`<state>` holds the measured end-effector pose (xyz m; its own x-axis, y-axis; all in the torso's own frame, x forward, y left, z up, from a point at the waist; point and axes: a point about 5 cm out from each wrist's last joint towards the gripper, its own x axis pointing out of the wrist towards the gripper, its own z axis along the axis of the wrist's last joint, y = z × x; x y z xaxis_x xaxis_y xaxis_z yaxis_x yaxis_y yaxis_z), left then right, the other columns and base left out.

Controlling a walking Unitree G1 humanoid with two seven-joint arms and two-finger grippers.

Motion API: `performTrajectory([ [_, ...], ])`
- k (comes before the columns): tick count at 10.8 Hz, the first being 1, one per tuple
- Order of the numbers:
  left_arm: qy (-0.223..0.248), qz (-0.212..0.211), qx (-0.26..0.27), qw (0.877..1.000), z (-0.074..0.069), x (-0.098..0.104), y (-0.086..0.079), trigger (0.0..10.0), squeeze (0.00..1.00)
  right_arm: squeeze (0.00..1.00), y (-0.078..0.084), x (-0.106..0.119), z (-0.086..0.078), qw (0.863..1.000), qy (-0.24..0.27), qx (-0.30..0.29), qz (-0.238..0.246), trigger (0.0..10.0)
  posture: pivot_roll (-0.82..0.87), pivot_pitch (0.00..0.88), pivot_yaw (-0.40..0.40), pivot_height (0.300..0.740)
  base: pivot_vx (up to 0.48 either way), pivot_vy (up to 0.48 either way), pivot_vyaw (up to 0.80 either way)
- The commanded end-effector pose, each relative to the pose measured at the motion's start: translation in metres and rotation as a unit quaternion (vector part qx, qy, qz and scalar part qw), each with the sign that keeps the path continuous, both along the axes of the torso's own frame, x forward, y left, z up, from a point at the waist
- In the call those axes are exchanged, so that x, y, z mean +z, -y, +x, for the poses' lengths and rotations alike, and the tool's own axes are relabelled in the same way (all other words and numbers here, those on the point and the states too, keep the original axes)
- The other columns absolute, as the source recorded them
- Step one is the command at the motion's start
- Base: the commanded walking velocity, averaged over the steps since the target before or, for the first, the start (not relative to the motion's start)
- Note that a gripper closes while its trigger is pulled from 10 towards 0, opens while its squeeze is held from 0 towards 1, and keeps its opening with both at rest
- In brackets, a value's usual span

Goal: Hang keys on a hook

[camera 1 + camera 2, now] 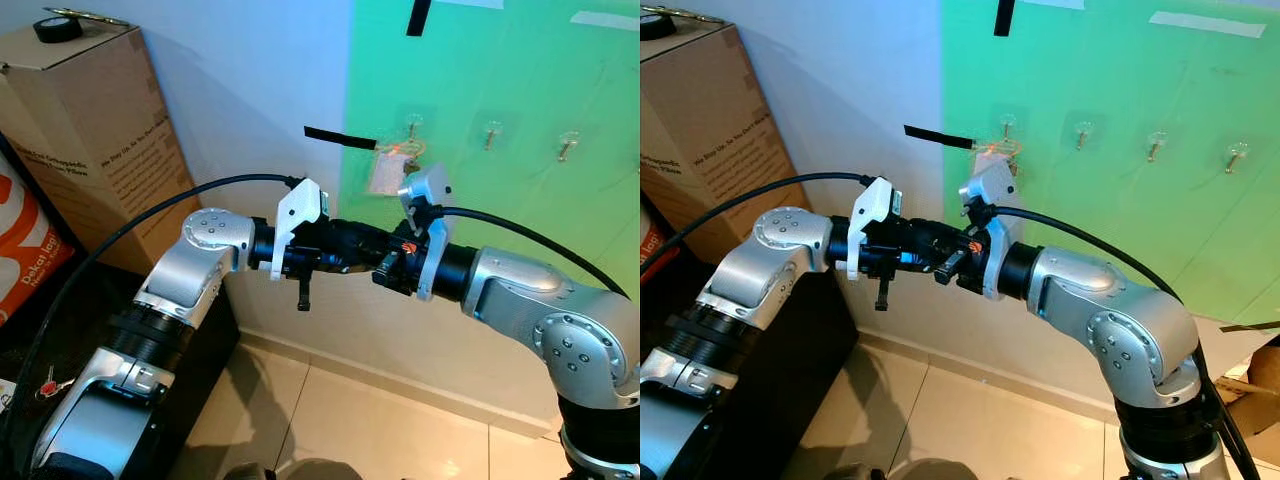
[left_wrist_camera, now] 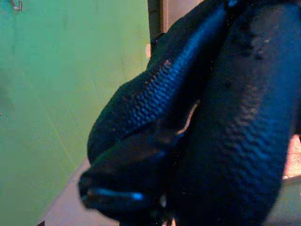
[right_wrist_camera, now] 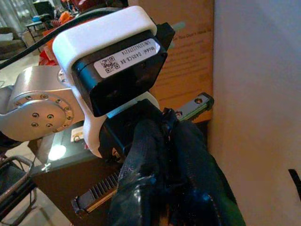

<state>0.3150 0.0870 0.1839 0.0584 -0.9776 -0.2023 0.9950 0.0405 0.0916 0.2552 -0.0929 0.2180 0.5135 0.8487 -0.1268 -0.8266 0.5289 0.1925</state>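
2 grippers (image 1: 365,258) meeting mid-frame, blocking each other, cardboard box (image 1: 95,150) crowding upper left, green wall (image 1: 520,130) open upper right

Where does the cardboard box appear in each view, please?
Left eye view: cardboard box, upper left.
Right eye view: upper left corner.
Left wrist view: faces the green wall instead.
Right wrist view: behind the white camera housing, the shared landmark.

Right wrist camera: my right gripper (image 3: 167,136), its two black fingers pressed together, meets the left arm's white-and-black camera housing (image 3: 113,61). Behind I see the silver left arm (image 3: 37,106), a cardboard box (image 3: 190,61) and a pale wall (image 3: 258,94).
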Motion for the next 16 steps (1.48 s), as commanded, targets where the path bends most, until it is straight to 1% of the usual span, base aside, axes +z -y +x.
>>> performTrajectory([
  [1,0.028,-0.011,0.028,0.999,0.009,0.014,-0.004,10.0,0.00,0.00,-0.004,-0.005,-0.005,1.000,-0.016,0.024,-0.004,0.0,-0.14,0.000,0.040,0.740,0.000,0.000,0.00],
  [3,0.028,-0.012,0.043,0.999,0.011,0.014,-0.004,10.0,0.00,0.00,-0.004,-0.005,-0.005,1.000,-0.015,0.025,-0.004,0.0,-0.14,0.000,0.039,0.740,0.000,0.000,0.00],
  [4,0.007,-0.018,0.051,0.999,0.013,0.014,-0.004,10.0,0.71,0.00,-0.004,-0.005,-0.005,1.000,-0.015,0.025,-0.003,0.0,-0.14,0.000,0.039,0.740,0.000,0.000,0.00],
  [5,-0.010,-0.025,0.040,0.999,0.011,0.016,-0.004,10.0,1.00,0.00,-0.003,-0.005,-0.005,1.000,-0.015,0.022,-0.003,0.0,-0.14,0.000,0.038,0.740,0.000,0.000,0.00],
  [9,-0.009,-0.027,0.034,0.999,0.007,0.017,-0.007,10.0,1.00,0.00,0.001,-0.006,-0.001,1.000,-0.013,0.007,-0.006,0.0,-0.14,0.000,0.038,0.740,0.000,0.000,0.00],
  [10,-0.015,-0.023,0.026,0.999,0.001,0.014,-0.012,10.0,1.00,0.00,0.010,-0.006,0.005,1.000,-0.010,-0.020,-0.008,0.0,-0.14,0.000,0.038,0.740,0.000,0.000,0.00],
  [12,-0.021,-0.014,0.032,0.999,-0.003,0.010,-0.021,10.0,1.00,0.00,0.019,-0.005,0.008,0.999,-0.008,-0.038,-0.008,0.0,-0.14,0.000,0.036,0.740,0.000,0.000,0.00],
  [15,-0.026,-0.001,0.055,0.998,-0.009,0.005,-0.037,10.0,1.00,0.00,0.024,-0.004,0.011,0.999,-0.006,-0.047,-0.003,0.0,-0.13,0.000,0.028,0.740,0.000,0.000,0.00],
  [16,-0.020,0.003,0.076,0.997,-0.010,0.004,-0.045,10.0,1.00,0.00,0.025,-0.003,0.012,0.998,-0.004,-0.055,0.006,0.0,-0.13,0.000,0.029,0.740,0.000,0.000,0.00],
])
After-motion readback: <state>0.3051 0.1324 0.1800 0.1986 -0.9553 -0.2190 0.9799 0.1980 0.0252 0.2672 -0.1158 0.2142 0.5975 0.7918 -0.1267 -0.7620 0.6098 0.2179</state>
